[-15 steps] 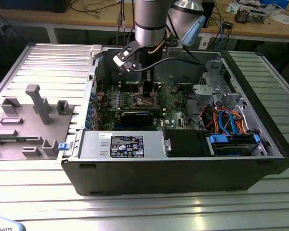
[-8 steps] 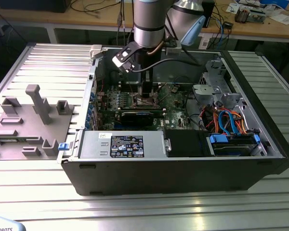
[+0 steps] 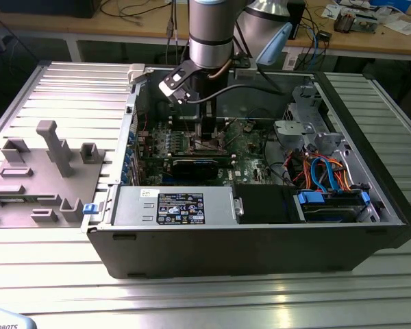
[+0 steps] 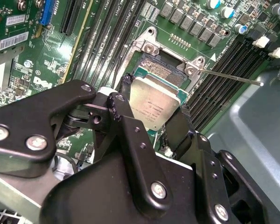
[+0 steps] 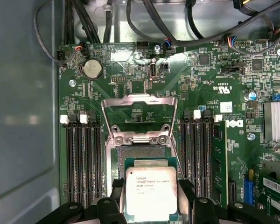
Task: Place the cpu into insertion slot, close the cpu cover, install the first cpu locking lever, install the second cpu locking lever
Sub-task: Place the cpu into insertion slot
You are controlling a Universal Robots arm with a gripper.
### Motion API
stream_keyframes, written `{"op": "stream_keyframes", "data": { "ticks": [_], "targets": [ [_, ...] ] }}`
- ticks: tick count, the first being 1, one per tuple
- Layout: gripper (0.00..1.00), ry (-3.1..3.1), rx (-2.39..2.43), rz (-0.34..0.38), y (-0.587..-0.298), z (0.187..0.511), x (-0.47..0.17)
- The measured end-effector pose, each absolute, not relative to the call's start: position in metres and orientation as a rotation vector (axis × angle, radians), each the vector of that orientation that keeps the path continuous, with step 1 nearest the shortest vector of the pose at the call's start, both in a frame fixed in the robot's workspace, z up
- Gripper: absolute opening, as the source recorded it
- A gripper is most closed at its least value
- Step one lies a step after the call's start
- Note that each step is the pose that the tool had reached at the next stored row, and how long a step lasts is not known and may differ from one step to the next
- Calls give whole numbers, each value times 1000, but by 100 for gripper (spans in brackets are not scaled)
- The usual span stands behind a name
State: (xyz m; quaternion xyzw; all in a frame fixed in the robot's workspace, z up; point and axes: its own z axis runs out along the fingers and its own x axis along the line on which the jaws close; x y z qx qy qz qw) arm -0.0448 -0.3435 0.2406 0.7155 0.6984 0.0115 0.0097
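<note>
Clasping the cpu (image 5: 150, 193) between fingers (image 5: 185, 191), open computer case (image 3: 260, 253) on ribbed metal table (image 3: 192, 301), workbench (image 3: 370, 42) behind.

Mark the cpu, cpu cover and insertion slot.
cpu (image 5: 150, 192): first wrist view, centre of metal top.
cpu cover (image 5: 139, 98): first wrist view, frame bar opposite hinge.
insertion slot (image 5: 141, 152): first wrist view, uncovered dark socket field.

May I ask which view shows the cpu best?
First wrist view: the cpu shows its top squarely. The second wrist view sees it slanted, partly behind the gripper; in the exterior view the arm blocks it.
</note>
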Motion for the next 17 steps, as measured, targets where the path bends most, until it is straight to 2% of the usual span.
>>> {"op": "stream_keyframes", "data": {
  "ticks": [17],
  "targets": [
    [54, 2180, 2233, 33, -343, 226, -46]
  ]
}}
